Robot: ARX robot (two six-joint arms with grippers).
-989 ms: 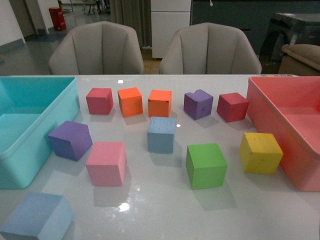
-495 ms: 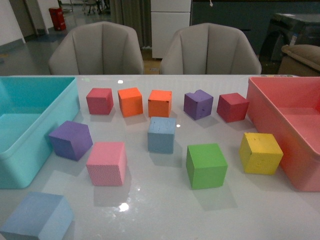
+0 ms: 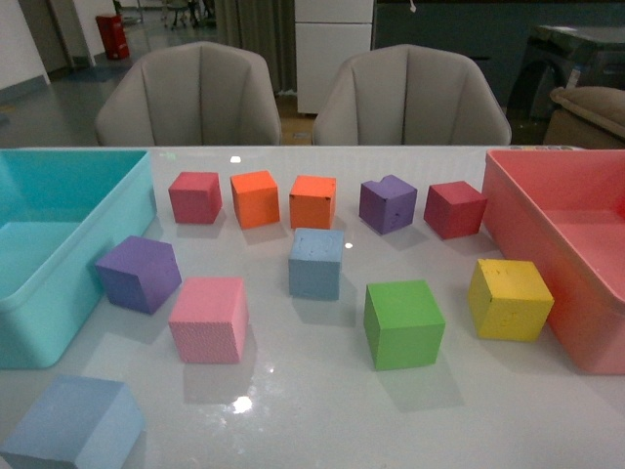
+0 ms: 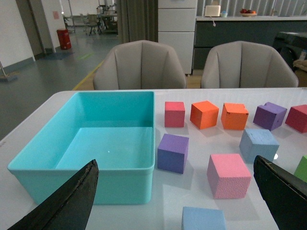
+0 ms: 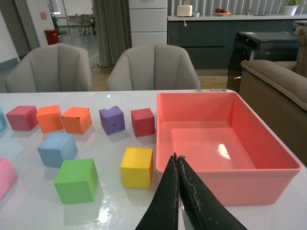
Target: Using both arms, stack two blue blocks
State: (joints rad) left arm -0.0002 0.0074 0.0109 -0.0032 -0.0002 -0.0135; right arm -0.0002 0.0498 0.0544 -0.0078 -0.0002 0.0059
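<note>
Nothing grabbed yet
My left claw (image 4: 175, 165) gapes, paler blue block (image 4: 204, 218) just ahead; right claw (image 5: 176, 160) is pinched together, must open for steel-blue block (image 5: 57, 148).

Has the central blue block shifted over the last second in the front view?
No. The blue block keeps its spot just in front of the right orange block.

No text, number, label or brand can be read in any view; only a pink sheet (image 4: 56, 15) hangs on the far wall (image 4: 47, 21), too small and blurred to show letters.
</note>
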